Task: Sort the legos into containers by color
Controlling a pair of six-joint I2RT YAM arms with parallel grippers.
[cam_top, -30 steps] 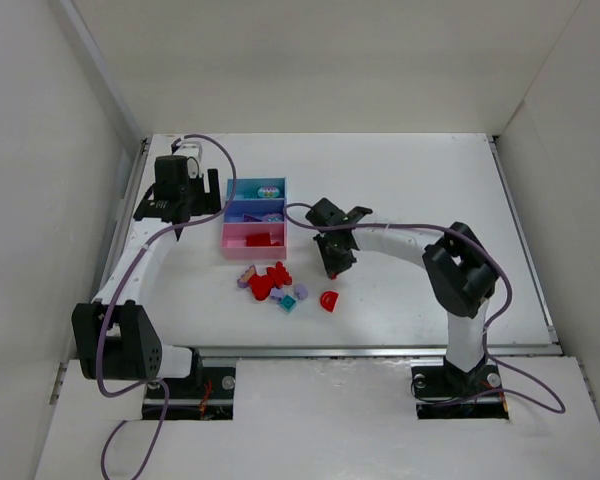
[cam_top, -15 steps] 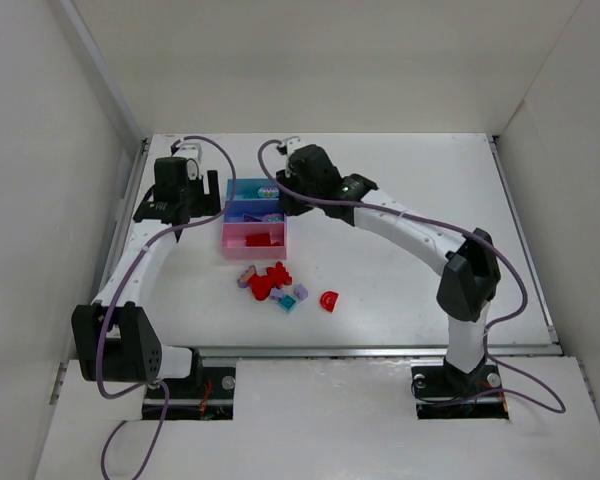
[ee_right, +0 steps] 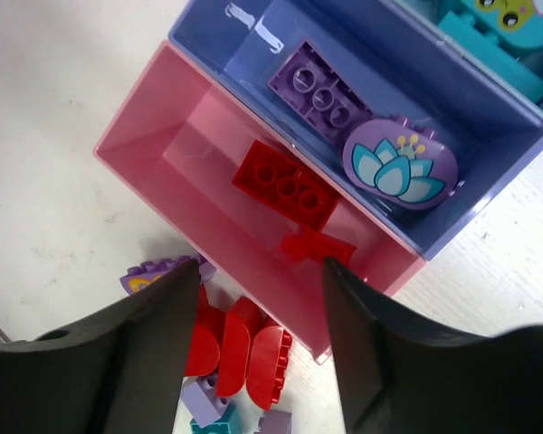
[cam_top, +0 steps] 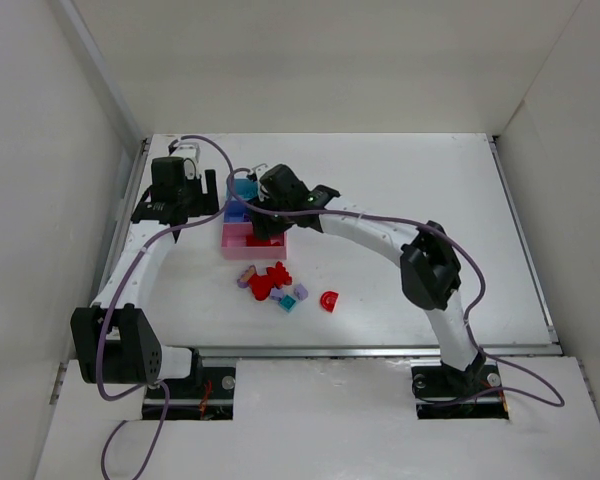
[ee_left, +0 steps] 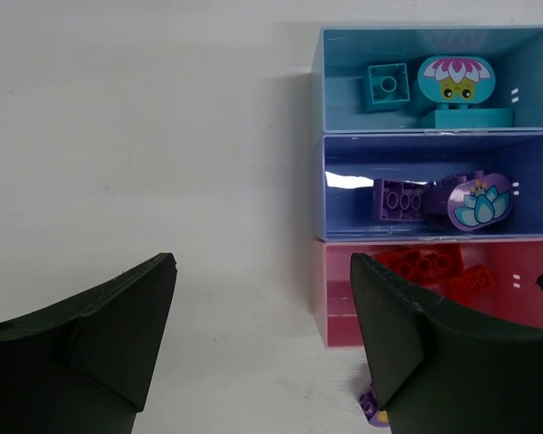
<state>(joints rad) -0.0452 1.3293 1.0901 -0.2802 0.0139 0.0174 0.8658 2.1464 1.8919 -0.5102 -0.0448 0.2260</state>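
I get bright, even, diffuse light with soft shadows. A white glare streak sits on the wall of the purple-blue tray (ee_left: 348,180); the left gripper fingers (ee_left: 81,353) look dark and blurred.

The white desk (cam_top: 410,190) lies under the left pincer (ee_left: 262,262) and the right pincer (ee_right: 258,267), matte and faintly scuffed. Outward of the left pincer a metal rail (cam_top: 140,160) edges the desk, and past it rises the plain white left wall (cam_top: 40,200). Beyond both pincers stands the white back wall (cam_top: 320,60). Well to the right of the right pincer run a second rail (cam_top: 526,240) and the right wall (cam_top: 580,170). Nearer than the pincers, a metal strip (cam_top: 380,350) closes the desk's front edge, with a lower white board (cam_top: 320,420) below it. The light is soft and even, and shadows are faint.
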